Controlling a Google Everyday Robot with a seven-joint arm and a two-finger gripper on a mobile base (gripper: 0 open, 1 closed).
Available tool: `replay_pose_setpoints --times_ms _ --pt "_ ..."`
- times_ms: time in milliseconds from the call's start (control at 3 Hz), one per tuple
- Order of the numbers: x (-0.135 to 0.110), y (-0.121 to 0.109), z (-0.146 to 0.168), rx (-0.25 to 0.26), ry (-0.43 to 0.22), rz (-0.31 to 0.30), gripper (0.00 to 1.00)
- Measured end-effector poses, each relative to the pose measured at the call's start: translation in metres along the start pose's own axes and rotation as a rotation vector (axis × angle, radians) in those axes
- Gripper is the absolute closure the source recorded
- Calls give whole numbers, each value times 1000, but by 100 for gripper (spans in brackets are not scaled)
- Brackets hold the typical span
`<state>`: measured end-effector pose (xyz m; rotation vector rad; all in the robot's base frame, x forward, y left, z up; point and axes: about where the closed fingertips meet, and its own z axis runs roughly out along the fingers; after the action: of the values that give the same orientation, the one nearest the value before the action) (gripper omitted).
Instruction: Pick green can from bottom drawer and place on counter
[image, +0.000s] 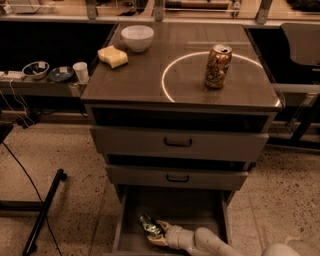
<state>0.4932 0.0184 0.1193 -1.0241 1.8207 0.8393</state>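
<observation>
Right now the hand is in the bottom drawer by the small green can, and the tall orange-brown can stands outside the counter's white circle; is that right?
Not outside: the camera view shows the tall orange-brown can inside the white circle. The hand is in the bottom drawer by the green can.

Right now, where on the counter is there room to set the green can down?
The counter is bare inside the white circle left of the orange can, and along the front edge; crowded back left by bowl and sponge. The hand is at the green can in the bottom drawer.
</observation>
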Motion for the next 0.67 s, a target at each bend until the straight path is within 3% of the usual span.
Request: replay_pose_setpoints --times_ms 333,667 --pt "-35 -5 -20 -25 -149 -61 100" --pt "-87 -3 -58 -59 -243 -196 100"
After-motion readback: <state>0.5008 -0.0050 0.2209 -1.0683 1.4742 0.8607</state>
